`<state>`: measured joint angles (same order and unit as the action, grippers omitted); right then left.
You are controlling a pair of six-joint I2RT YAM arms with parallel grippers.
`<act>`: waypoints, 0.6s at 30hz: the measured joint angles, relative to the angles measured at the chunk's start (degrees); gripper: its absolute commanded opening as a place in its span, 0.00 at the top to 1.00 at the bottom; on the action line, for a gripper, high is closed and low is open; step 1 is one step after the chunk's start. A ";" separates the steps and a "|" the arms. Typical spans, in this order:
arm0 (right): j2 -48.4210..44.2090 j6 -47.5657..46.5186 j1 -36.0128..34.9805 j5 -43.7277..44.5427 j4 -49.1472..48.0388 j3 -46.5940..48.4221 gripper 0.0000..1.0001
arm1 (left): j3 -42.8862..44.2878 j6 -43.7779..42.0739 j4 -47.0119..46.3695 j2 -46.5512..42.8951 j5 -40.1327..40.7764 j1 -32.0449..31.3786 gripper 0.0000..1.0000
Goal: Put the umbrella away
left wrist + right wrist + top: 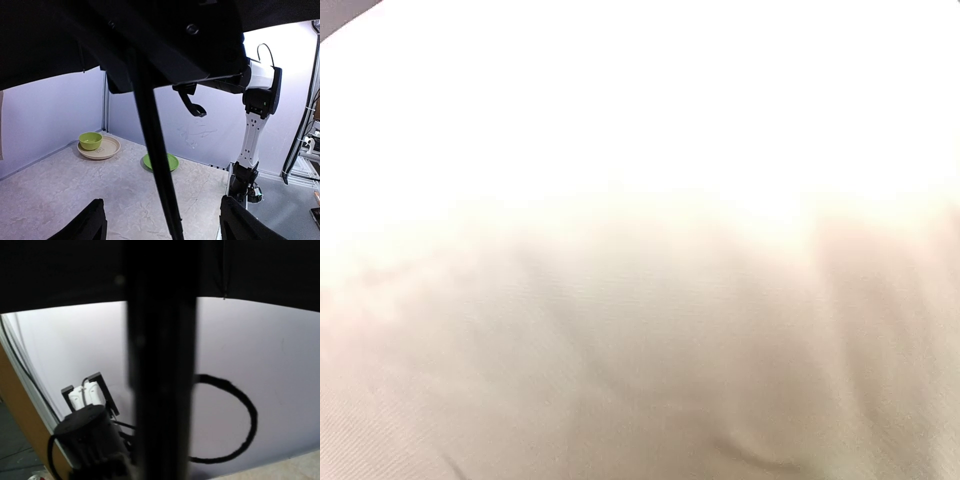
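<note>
The open umbrella's cream fabric [640, 300] fills the whole top view and hides both arms and the table. From below, its black lining [40, 40] spreads overhead. The thin black shaft [155, 150] slants down between my left gripper's [161, 201] open fingers, touching neither. My right arm [260, 85] reaches in under the canopy, and its gripper [165, 65] is shut on the umbrella's shaft. A black wrist strap [194, 106] hangs beside it. In the right wrist view the shaft [160, 390] is a blurred dark column, with the strap loop [247, 415] at its right.
On the marbled table [60, 190], a green bowl [90, 140] sits in a beige plate [111, 149] at the far left. A green plate [172, 162] lies behind the shaft. White walls close the back. A black arm housing [87, 435] shows low left in the right wrist view.
</note>
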<state>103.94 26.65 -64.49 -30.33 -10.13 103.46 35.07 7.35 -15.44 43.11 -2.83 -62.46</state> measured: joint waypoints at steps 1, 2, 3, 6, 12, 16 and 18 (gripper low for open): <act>0.24 0.00 -0.02 0.44 -0.04 0.00 1.00 | -0.31 -0.11 -0.17 -0.28 0.00 0.00 0.26; 0.37 0.04 -0.15 1.18 -0.07 -0.04 1.00 | -0.74 -0.20 -0.50 -0.72 0.04 0.04 0.26; 0.44 0.28 -0.33 2.40 -0.22 -0.17 1.00 | -1.05 -0.20 -0.81 -0.94 0.24 0.07 0.27; 0.48 1.31 -1.22 9.16 0.02 -0.31 1.00 | -1.77 -0.15 -1.22 -1.14 1.44 0.07 0.26; 0.52 1.05 -3.78 19.26 -0.39 -0.37 1.00 | -2.95 -0.07 -1.27 -0.90 4.26 0.11 0.20; 0.52 -2.54 -3.98 10.71 -2.19 -0.46 1.00 | -3.72 0.04 -1.77 -1.49 3.50 0.11 0.19; 0.26 -3.34 -4.02 6.40 -2.99 -1.03 1.00 | -4.28 0.04 -2.19 -2.36 1.64 0.09 0.19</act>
<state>104.20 23.31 -68.51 -23.92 -13.13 102.43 30.79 7.40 -17.63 40.75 -1.19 -62.37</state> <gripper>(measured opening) 0.073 0.810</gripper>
